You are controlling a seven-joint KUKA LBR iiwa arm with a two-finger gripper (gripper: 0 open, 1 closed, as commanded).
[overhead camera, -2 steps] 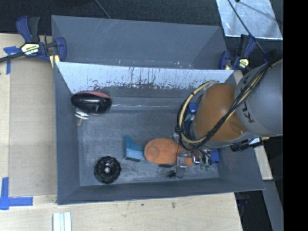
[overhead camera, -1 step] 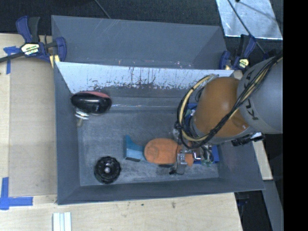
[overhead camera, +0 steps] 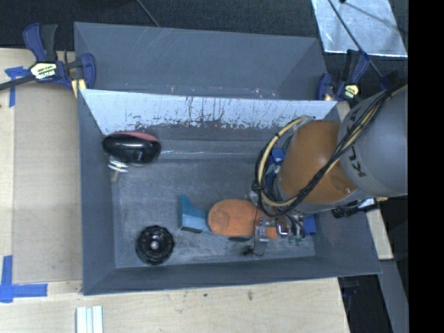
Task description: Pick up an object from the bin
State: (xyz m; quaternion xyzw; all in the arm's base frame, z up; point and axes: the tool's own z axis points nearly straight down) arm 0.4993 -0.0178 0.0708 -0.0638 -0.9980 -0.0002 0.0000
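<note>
Gripper (overhead camera: 257, 243) sits low over the lower right of the floor of the grey metal bin (overhead camera: 208, 277), right at the right-hand end of a flat orange oval object (overhead camera: 229, 218) that lies on the floor in the lower middle of the frame. Whether it touches the oval, and whether it is open or closed, I cannot tell, since the arm's orange cover (overhead camera: 312, 165) and dark cables crowd over it. Just left of the oval, touching or nearly so, lies a small blue block (overhead camera: 190, 215). A black round knob-like thing (overhead camera: 154, 244) rests near the lower left corner of the floor, apart from both. A glossy black rounded object with a reddish patch (overhead camera: 132, 146) lies at the upper left, near the back wall.
</note>
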